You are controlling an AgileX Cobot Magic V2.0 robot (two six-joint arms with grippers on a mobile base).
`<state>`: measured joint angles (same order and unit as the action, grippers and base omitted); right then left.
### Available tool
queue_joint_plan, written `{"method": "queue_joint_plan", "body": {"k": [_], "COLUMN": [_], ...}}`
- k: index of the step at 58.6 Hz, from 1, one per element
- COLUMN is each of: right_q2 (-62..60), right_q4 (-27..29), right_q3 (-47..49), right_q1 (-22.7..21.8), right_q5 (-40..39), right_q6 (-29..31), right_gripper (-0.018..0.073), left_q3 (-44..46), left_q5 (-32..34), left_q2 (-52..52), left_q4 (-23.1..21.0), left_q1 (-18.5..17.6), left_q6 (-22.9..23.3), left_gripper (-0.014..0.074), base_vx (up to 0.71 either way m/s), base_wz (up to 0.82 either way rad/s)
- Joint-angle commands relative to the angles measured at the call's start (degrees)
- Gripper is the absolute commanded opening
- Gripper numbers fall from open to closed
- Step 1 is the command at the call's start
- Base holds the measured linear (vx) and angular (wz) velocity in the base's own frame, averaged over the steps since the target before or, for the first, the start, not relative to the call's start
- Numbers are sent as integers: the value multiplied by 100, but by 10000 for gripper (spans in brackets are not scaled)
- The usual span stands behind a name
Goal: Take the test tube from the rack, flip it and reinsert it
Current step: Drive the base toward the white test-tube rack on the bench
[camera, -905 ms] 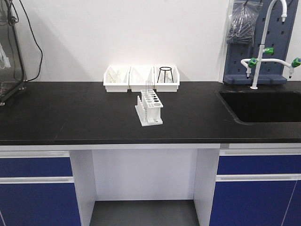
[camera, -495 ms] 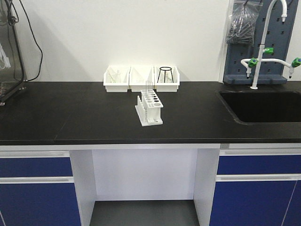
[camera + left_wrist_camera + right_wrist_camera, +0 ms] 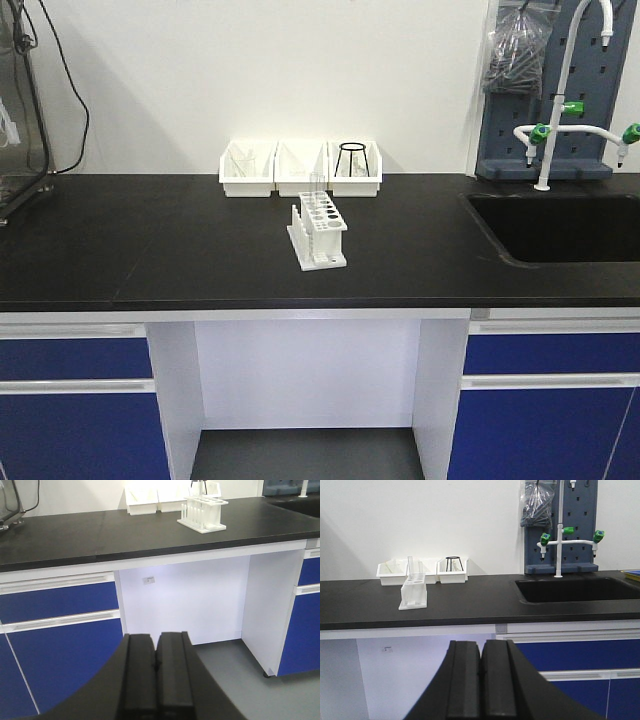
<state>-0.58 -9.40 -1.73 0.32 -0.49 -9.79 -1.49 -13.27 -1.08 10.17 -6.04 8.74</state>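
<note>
The white rack (image 3: 318, 233) stands on the black counter (image 3: 150, 250), in front of the bins. A clear test tube (image 3: 317, 190) stands upright in a hole at the rack's far end. The rack also shows in the left wrist view (image 3: 203, 514) and in the right wrist view (image 3: 413, 593), where the tube (image 3: 411, 566) rises above it. My left gripper (image 3: 156, 642) is shut and empty, held low in front of the cabinets. My right gripper (image 3: 481, 647) is shut and empty, above counter height. Neither arm shows in the front view.
Three white storage bins (image 3: 300, 168) sit against the wall behind the rack; one holds a black ring stand (image 3: 352, 158). A sink (image 3: 560, 225) with a white tap (image 3: 560, 90) and a pegboard lies at the right. Blue drawers (image 3: 75, 360) flank the open knee space.
The front view has shifted very slightly; the counter and objects sit a little differently in frame. Rack and tube have not moved.
</note>
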Motion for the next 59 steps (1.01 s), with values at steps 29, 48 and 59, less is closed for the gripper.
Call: {"method": "queue_joint_plan", "body": {"k": [29,48,59], "right_q2": [-77,-77,-77], "right_q4": [-24,-24,-24], "right_q3": [-16,-16,-16], "right_q1": [-23,-23,-23], "right_q5": [-438,-433,-433], "right_q6": [52,52,52], "right_gripper": [-10,-10,-10], "left_q3": [23,23,23], "left_q5": [459,459,459], "left_q2": [-46,-46,-46], "left_q4": [-27,-27,-27], "left_q1": [-1,-1,-1], "left_q6": [50,50,50], "left_gripper": [-6,-6,-6], "base_vx": [22,38,40], "base_wz": [-4,7,5]}}
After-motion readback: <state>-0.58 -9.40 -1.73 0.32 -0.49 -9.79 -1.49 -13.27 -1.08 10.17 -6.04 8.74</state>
